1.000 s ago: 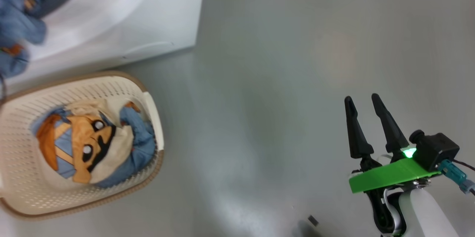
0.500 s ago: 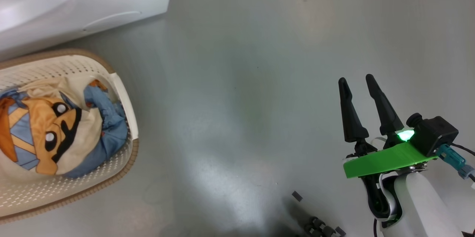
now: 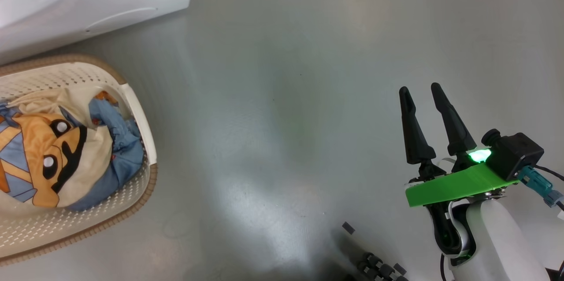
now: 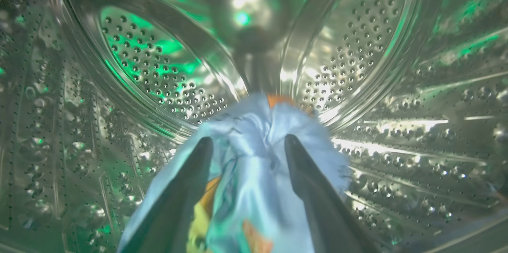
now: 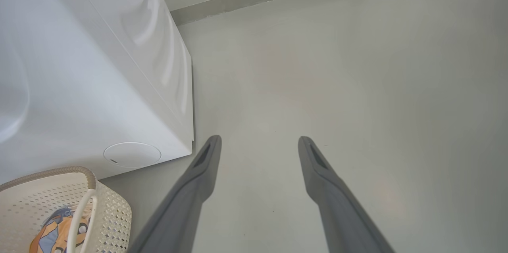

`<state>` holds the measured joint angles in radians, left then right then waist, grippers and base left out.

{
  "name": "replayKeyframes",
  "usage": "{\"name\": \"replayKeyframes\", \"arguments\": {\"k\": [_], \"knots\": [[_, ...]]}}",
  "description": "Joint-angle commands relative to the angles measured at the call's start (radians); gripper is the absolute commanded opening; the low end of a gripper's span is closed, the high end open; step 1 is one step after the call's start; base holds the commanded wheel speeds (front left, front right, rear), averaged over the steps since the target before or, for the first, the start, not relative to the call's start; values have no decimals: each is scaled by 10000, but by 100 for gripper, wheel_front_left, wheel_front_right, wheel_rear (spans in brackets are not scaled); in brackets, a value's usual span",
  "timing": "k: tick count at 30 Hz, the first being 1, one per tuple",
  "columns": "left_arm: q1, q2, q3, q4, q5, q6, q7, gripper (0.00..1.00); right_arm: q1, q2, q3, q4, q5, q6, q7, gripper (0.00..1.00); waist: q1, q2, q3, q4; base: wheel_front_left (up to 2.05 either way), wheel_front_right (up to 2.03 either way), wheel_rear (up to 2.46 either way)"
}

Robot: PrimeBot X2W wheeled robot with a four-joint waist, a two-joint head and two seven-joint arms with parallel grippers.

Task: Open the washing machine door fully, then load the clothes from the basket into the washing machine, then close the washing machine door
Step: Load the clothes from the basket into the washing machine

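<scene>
The left wrist view looks into the shiny perforated steel drum [image 4: 158, 74] of the washing machine. There the left gripper [image 4: 248, 142] has its two dark fingers spread wide, and a soft light blue garment with orange patches [image 4: 254, 173] is bunched between them, touching both. It is no longer pinched; the gripper is opening to let it go.

The head view looks down on the grey floor [image 3: 286, 96]. The right gripper [image 3: 419, 89] hangs over bare floor, well apart from everything, its fingers parted and holding nothing. At the left edge stands the cream-white perforated plastic basket with a brown woven-look rim [image 3: 88, 228]. More light blue, orange and cream clothes with a cartoon face [image 3: 66, 157] lie inside it.

The right wrist view adds the big white washing machine [image 5: 79, 86] from the side, with its round lower cover [image 5: 132, 154] just above the basket.
</scene>
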<state>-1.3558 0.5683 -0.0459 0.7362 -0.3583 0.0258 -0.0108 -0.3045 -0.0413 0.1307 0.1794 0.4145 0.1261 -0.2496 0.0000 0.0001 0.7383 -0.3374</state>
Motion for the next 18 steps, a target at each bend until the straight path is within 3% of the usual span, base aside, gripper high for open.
{"name": "replayKeyframes", "arguments": {"k": [1, 12, 18], "knots": [[-135, 470, 65, -175, 31, -15, 9, 100, 53, -89, 183, -148, 42, 46, -121, 100, 0, -1, -7, 22, 0, 0, 0], [63, 294, -208, 735, 9, -70, -154, 100, -17, -89, 27, -87, -98, 46, -122, 100, 0, -1, -254, 293, 0, 0, 0], [822, -82, -327, 1025, -50, 50, -570, 100, 90, -89, -171, -63, -302, 46, -122, 100, 0, -1, -662, 577, 0, 0, 0]]}}
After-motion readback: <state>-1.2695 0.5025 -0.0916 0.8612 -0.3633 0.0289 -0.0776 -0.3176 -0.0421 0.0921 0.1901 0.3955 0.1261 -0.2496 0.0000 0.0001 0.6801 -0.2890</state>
